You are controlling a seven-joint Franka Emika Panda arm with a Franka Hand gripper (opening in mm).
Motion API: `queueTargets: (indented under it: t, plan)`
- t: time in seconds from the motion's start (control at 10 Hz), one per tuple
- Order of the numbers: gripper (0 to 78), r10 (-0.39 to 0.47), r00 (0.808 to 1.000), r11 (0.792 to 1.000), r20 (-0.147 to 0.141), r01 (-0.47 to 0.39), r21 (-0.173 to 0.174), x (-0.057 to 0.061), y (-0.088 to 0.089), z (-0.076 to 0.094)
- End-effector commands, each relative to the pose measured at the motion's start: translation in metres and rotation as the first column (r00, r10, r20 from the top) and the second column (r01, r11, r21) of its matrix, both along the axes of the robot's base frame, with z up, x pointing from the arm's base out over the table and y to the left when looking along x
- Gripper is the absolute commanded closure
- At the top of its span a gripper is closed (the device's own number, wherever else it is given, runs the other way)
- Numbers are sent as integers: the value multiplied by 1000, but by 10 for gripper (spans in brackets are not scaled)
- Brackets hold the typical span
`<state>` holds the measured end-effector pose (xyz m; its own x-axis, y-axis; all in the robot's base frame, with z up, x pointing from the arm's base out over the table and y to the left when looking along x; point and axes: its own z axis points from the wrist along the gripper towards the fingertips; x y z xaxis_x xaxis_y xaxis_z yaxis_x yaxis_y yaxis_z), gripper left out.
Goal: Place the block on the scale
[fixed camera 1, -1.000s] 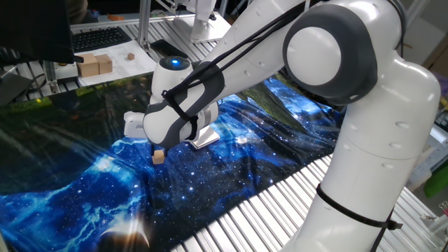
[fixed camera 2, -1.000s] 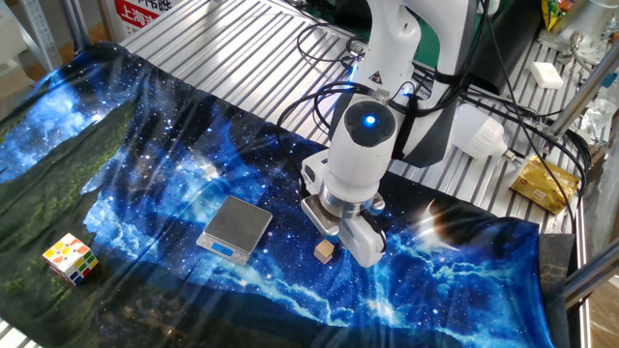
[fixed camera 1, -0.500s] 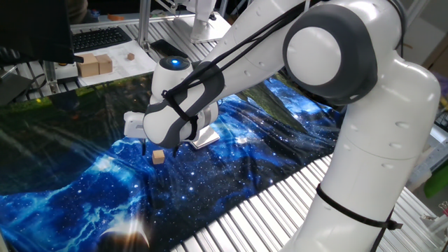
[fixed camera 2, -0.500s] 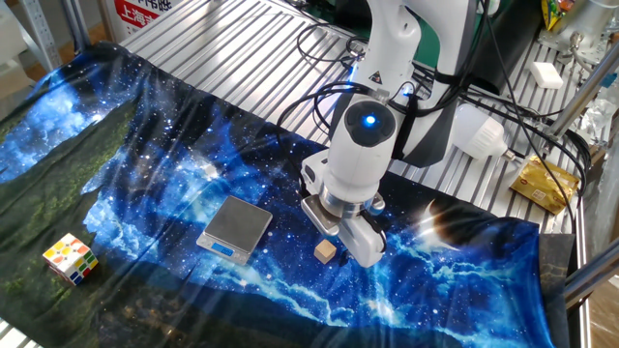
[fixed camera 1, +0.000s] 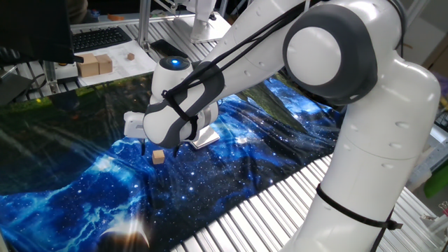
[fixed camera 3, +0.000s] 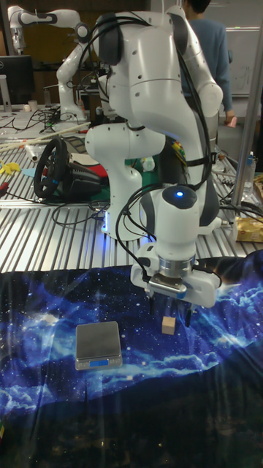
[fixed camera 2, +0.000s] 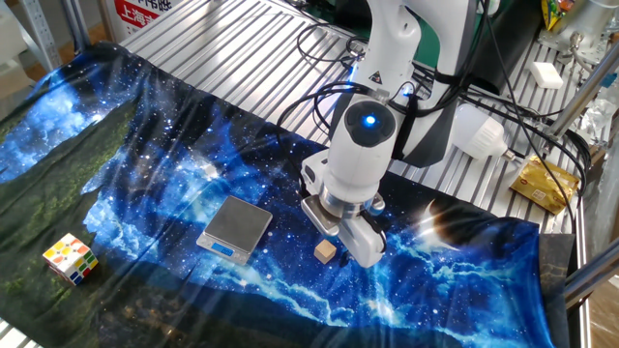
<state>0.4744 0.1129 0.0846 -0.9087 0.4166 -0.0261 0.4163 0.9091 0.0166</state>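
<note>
The block [fixed camera 3: 169, 325] is a tiny tan wooden cube resting on the starry blue cloth. It also shows in the two fixed views [fixed camera 1: 159, 156] [fixed camera 2: 325, 251]. My gripper [fixed camera 3: 170, 312] hangs just over it, open, with one dark finger on each side of the cube and a small gap to each. The gripper also shows from the sides [fixed camera 1: 157, 149] [fixed camera 2: 343, 239]. The scale [fixed camera 2: 237, 226] is a flat square plate with a blue strip at its front, lying left of the block [fixed camera 3: 98, 344]. In one fixed view the scale [fixed camera 1: 204, 138] is mostly hidden behind my wrist.
A multicoloured puzzle cube [fixed camera 2: 71, 258] sits at the cloth's near left corner. Larger pale wooden blocks [fixed camera 1: 94, 65] lie on a white sheet beyond the cloth. Ribbed metal table [fixed camera 2: 222, 39] surrounds the cloth. A steering wheel [fixed camera 3: 62, 170] and cables stand by the arm's base.
</note>
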Motion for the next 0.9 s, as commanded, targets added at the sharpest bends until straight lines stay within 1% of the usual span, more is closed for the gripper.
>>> queueTargets:
  t: [0.1, 0.5, 0.9]
  plan:
    - [1, 6, 1000, 1000, 3, -6, 2, 2, 1, -8]
    - [1, 27, 1000, 1000, 7, -27, 2, 3, 1, -14]
    - [1, 61, 998, 998, 8, -61, -2, 3, 2, -15]
